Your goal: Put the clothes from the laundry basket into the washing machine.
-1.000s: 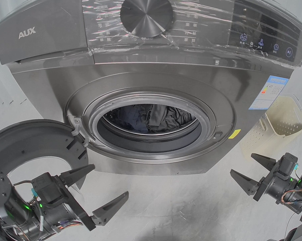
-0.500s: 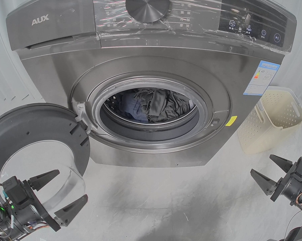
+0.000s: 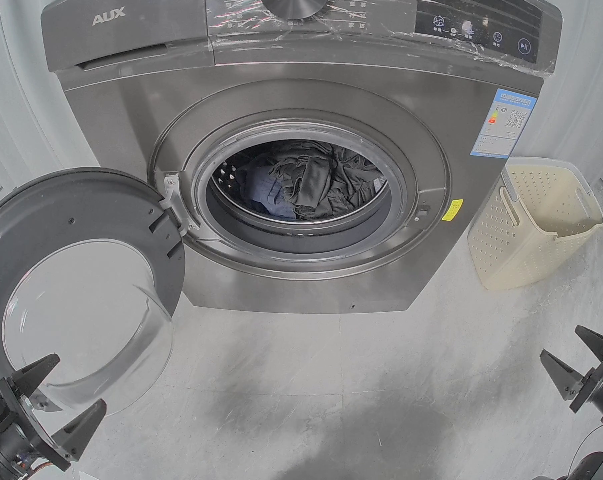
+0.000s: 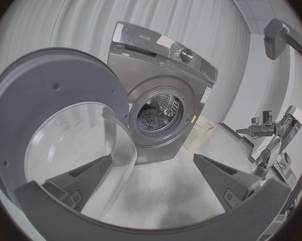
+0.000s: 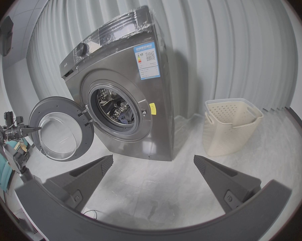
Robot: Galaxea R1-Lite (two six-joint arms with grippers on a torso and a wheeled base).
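Dark clothes (image 3: 301,181) lie inside the washing machine (image 3: 101,101), its door (image 3: 81,208) open. The cream laundry basket (image 3: 508,248) stands just beside it. The left gripper (image 3: 78,381) and right gripper (image 3: 562,343) are spread wide.

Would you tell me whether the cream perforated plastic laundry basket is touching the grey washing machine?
Apart: the right wrist view shows bare floor between the basket and the machine.

Grey washing machine (image 3: 301,101), dark grey and blue clothes (image 3: 301,181), cream perforated laundry basket (image 3: 515,248), pale grey floor (image 3: 355,381).
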